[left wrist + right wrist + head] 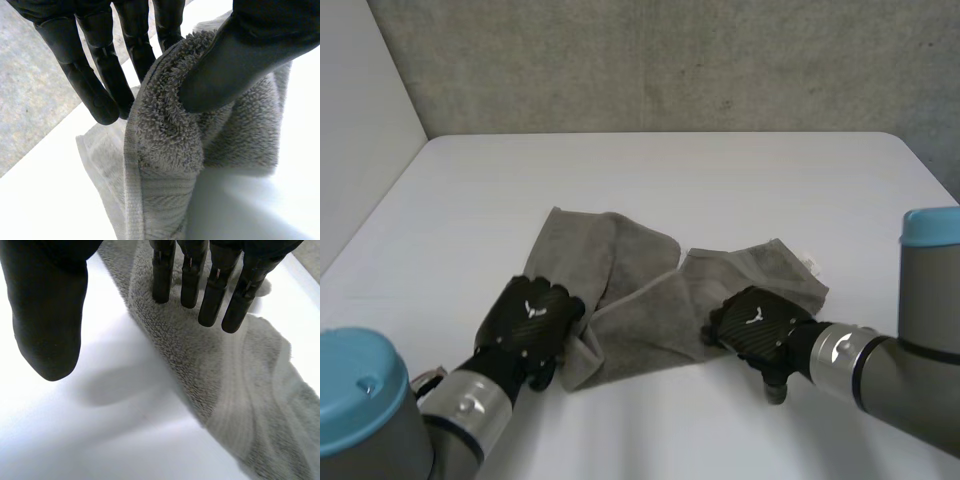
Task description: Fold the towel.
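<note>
Plainly, the towel (640,300) lay rumpled across the middle of the tabletop (670,170), nearer its near edge than its far one, with a loose fold bunched through its centre. The left hand (532,318) sat at the towel's near left corner, and its wrist view showed why — a ridge of terry stood up between the thumb (235,65) on one side and the fingers (97,75) on the other, pinched so the corner could be lifted and carried over.

The right hand (757,322) was at the near edge, toward the towel's right end. Its fingers (212,295) were straight, tips on or just above the cloth beside the hem, while its thumb (47,325) hung apart over bare tabletop; it held nothing. I judged it was placed to slip the thumb under that edge and match the left hand's grip, since a fold wants both ends of the near edge raised together.

Room was generous: the far half of the tabletop was bare up to the far edge, and both side edges were well apart from the cloth. The near edge was closer, so carrying the near hem toward the far edge looked the safer direction. The bunched middle was the risk — folded over as it lay, it would likely trap creases unless drawn flat.
</note>
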Motion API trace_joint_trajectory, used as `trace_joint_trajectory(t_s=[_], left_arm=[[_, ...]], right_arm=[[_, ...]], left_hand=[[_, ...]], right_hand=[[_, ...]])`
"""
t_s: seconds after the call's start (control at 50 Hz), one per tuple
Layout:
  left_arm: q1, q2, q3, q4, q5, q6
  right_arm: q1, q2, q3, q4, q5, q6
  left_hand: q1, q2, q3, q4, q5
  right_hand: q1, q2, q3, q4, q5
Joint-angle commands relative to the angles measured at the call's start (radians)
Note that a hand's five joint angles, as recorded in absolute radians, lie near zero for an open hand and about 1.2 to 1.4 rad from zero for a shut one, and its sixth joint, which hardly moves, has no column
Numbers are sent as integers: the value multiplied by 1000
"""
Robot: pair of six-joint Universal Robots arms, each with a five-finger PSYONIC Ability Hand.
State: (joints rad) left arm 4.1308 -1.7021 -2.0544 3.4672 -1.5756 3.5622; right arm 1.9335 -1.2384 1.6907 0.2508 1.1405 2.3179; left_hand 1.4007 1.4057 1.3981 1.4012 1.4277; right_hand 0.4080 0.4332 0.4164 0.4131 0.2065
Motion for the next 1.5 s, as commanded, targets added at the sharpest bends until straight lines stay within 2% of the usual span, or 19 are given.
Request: trace_joint_trajectory(t_s=[0.02,0.16,0.42,0.6,0.66,0.7,0.72,0.74,0.76,0.8,0.88,0.94,1.1,1.2,1.3,1.4,1.44,1.48,1.5], left_arm=[[8,80,-47,0,-1,0],[23,122,-58,0,-1,-2],[23,127,-87,1,-3,-2],[23,127,-89,1,-3,-2],[23,127,-87,1,-3,-2],[23,128,-85,1,-3,-2],[23,128,-85,1,-3,-2],[23,130,-84,1,-3,-2],[23,130,-84,1,-3,-2],[23,137,-81,1,-3,-2],[23,144,-73,1,-3,0],[25,150,-58,3,-3,0],[45,177,-38,3,-6,-2],[68,183,-50,3,-3,-6],[71,182,-79,6,-1,-9],[71,174,-90,6,0,-11],[74,171,-90,7,0,-11],[75,170,-87,10,0,-11],[75,170,-87,10,0,-11]], right_arm=[[-8,-90,-104,1,-2,105],[7,-59,-232,-7,-1,210],[51,384,-615,-11,117,224],[67,580,-789,-36,116,230],[78,634,-839,-36,119,228],[81,665,-870,-36,122,228],[81,665,-870,-36,122,228],[81,668,-876,-36,120,230],[81,668,-876,-36,120,230],[84,651,-878,-39,123,241],[81,600,-869,-48,127,278],[78,481,-824,-87,125,342],[64,205,-519,-192,105,340],[36,73,-276,-192,47,204],[-73,-68,30,-162,-5,-95],[-140,-88,135,-153,4,-225],[-153,-88,135,-153,4,-239],[-171,-102,115,-157,-5,-217],[-171,-102,115,-157,-5,-216]], left_hand=[[-180,-185,-178,-181,-382],[-207,-212,-204,-207,-408],[-300,-305,-298,-301,-502],[-321,-326,-319,-322,-523],[-324,-329,-321,-325,-526],[-324,-329,-321,-325,-526],[-324,-329,-321,-325,-526],[-324,-329,-321,-325,-526],[-324,-329,-321,-325,-526],[-324,-329,-321,-325,-526],[-324,-329,-321,-325,-526],[-324,-329,-321,-325,-526],[-333,-338,-330,-333,-534],[-394,-400,-392,-395,-596],[-424,-429,-421,-424,-625],[-439,-444,-436,-439,-640],[-447,-452,-445,-448,-649],[-447,-452,-445,-448,-649],[-447,-452,-445,-448,-649]], right_hand=[[-56,-81,-64,-61,-29],[-109,-134,-117,-114,-82],[-56,-81,-64,-61,-29],[0,-25,-8,-5,27],[138,113,129,133,165],[424,399,415,419,451],[426,400,417,420,453],[638,613,629,633,665],[640,615,632,635,667],[987,962,979,982,1014],[988,963,980,983,1015],[988,963,980,983,1015],[988,963,980,983,1015],[988,963,980,983,1015],[988,963,980,983,1015],[988,963,980,983,1015],[925,900,916,920,952],[554,529,545,549,581],[552,527,543,547,579]])
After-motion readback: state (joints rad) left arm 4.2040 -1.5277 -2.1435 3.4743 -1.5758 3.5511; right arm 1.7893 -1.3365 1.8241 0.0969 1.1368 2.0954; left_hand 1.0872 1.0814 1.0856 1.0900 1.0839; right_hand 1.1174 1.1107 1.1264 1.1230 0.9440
